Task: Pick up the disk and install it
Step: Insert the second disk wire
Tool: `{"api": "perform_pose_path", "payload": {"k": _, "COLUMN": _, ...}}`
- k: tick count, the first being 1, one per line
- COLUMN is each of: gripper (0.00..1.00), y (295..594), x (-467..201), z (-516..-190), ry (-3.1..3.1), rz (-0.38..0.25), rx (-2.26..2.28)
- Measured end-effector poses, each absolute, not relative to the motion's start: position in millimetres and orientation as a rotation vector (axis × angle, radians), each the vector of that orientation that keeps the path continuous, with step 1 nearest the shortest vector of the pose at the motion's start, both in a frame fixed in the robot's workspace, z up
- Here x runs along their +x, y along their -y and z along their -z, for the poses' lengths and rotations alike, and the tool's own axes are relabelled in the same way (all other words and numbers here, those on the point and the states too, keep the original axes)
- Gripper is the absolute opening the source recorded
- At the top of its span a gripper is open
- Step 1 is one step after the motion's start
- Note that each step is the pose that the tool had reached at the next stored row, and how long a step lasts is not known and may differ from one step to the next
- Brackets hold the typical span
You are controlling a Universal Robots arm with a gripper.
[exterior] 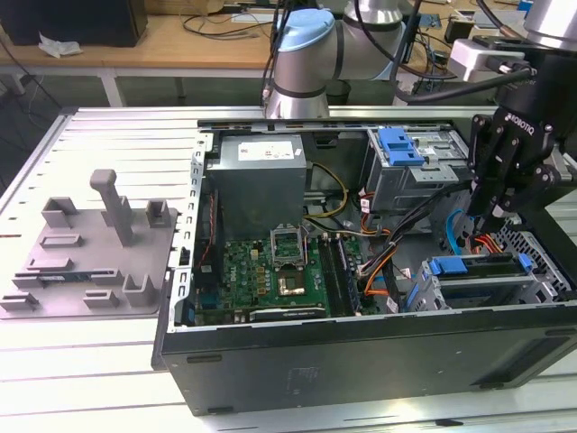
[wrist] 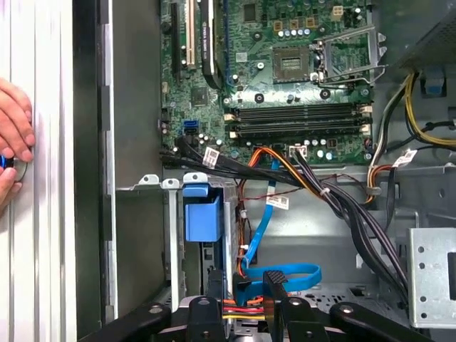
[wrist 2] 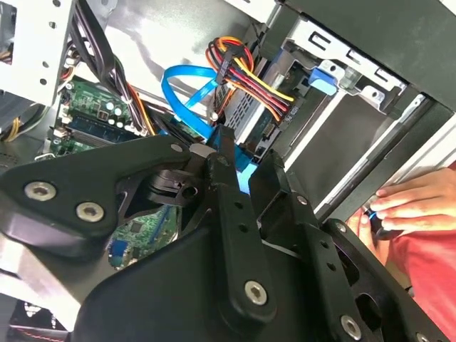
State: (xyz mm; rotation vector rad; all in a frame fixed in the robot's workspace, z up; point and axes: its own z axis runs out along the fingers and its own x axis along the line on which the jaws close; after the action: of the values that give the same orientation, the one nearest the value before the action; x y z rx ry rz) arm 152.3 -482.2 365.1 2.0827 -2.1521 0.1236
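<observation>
One gripper (exterior: 488, 225) is all I'm driving, and it hangs inside the open computer case (exterior: 361, 361) at the exterior view's right, black body pointing down. The jaws are partly open.

Just under it is the disk (exterior: 478, 275) – seated on edge in the metal drive cage (exterior: 424, 298) by the case's near wall, with blue rails at its ends. A blue ribbon cable (wrist: 285, 274) and a red, yellow and orange wire bundle (wrist 2: 246, 71) run close by the gripper.

Further in lies the green motherboard (exterior: 270, 266), and beyond it the grey power-supply box (exterior: 257, 176).

Outside the case wall a person's hand (wrist: 13, 139) rests on the slatted desk (exterior: 108, 135) – pinching something small and blue. Well apart, at the exterior view's left, a grey fixture plate (exterior: 90, 253) lies on the desk.
</observation>
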Motion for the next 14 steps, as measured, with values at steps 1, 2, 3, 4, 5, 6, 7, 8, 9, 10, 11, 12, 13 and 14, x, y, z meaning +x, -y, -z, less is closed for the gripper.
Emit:
{"api": "perform_pose_path", "payload": {"k": 1, "gripper": 0.36, "y": 482.2, "x": 152.7, "z": -365.1, "ry": 2.164, "rz": -0.122, "rx": 2.069}}
{"api": "perform_pose_path", "payload": {"k": 2, "gripper": 0.36, "y": 482.2, "x": 153.0, "z": -365.1, "ry": 2.171, "rz": -0.121, "rx": 2.061}}
{"api": "perform_pose_path", "payload": {"k": 3, "gripper": 0.36, "y": 482.1, "x": 153.3, "z": -365.1, "ry": 2.181, "rz": -0.120, "rx": 2.051}}
{"api": "perform_pose_path", "payload": {"k": 4, "gripper": 0.36, "y": 482.1, "x": 153.7, "z": -365.0, "ry": 2.193, "rz": -0.119, "rx": 2.037}}
{"api": "perform_pose_path", "payload": {"k": 5, "gripper": 0.36, "y": 482.0, "x": 154.0, "z": -365.0, "ry": 2.203, "rz": -0.118, "rx": 2.026}}
{"api": "perform_pose_path", "payload": {"k": 6, "gripper": 0.36, "y": 482.0, "x": 154.3, "z": -365.0, "ry": 2.210, "rz": -0.117, "rx": 2.018}}
{"api": "perform_pose_path", "payload": {"k": 7, "gripper": 0.36, "y": 481.9, "x": 154.4, "z": -365.0, "ry": 2.215, "rz": -0.117, "rx": 2.013}}
{"api": "perform_pose_path", "payload": {"k": 8, "gripper": 0.36, "y": 481.9, "x": 154.5, "z": -365.0, "ry": 2.218, "rz": -0.116, "rx": 2.009}}
{"api": "perform_pose_path", "payload": {"k": 9, "gripper": 0.28, "y": 481.9, "x": 154.5, "z": -364.9, "ry": 2.220, "rz": -0.116, "rx": 2.006}}
{"api": "perform_pose_path", "payload": {"k": 10, "gripper": 0.28, "y": 481.9, "x": 154.6, "z": -364.9, "ry": 2.222, "rz": -0.116, "rx": 2.004}}
{"api": "perform_pose_path", "payload": {"k": 11, "gripper": 0.22, "y": 481.9, "x": 154.6, "z": -364.9, "ry": 2.224, "rz": -0.115, "rx": 2.001}}
{"api": "perform_pose_path", "payload": {"k": 12, "gripper": 0.16, "y": 481.9, "x": 154.7, "z": -364.9, "ry": 2.227, "rz": -0.115, "rx": 1.998}}
{"api": "perform_pose_path", "payload": {"k": 13, "gripper": 0.16, "y": 481.9, "x": 154.7, "z": -364.8, "ry": 2.229, "rz": -0.115, "rx": 1.996}}
{"api": "perform_pose_path", "payload": {"k": 14, "gripper": 0.16, "y": 481.9, "x": 154.8, "z": -364.8, "ry": 2.232, "rz": -0.114, "rx": 1.992}}
